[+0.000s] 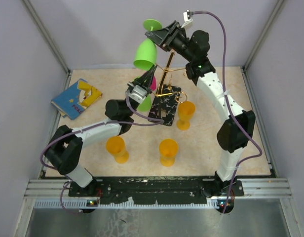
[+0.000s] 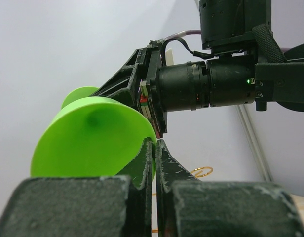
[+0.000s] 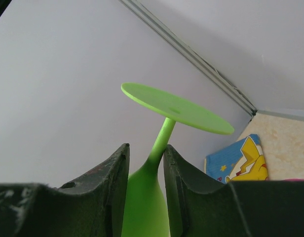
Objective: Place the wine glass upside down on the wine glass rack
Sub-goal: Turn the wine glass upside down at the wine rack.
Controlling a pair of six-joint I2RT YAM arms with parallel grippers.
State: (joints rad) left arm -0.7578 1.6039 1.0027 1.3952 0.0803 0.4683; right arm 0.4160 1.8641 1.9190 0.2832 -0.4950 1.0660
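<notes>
A green wine glass (image 1: 145,53) hangs upside down in the air, foot up, above the gold wire rack (image 1: 166,74) on its black marbled base (image 1: 165,107). My right gripper (image 1: 159,37) is part open round its stem near the bowl; the right wrist view shows my gripper (image 3: 146,148) round the neck of the glass (image 3: 164,106). My left gripper (image 1: 150,73) reaches up from below. In the left wrist view it (image 2: 155,140) is shut with the bowl rim (image 2: 93,143) pinched between its fingers. A gold spiral (image 2: 201,172) shows behind.
Another green glass (image 1: 146,102) and a pink one (image 1: 153,83) are at the rack behind my left wrist. Three orange glasses (image 1: 185,114) (image 1: 168,151) (image 1: 116,148) stand on the table. A blue and yellow book (image 1: 77,98) lies at the left.
</notes>
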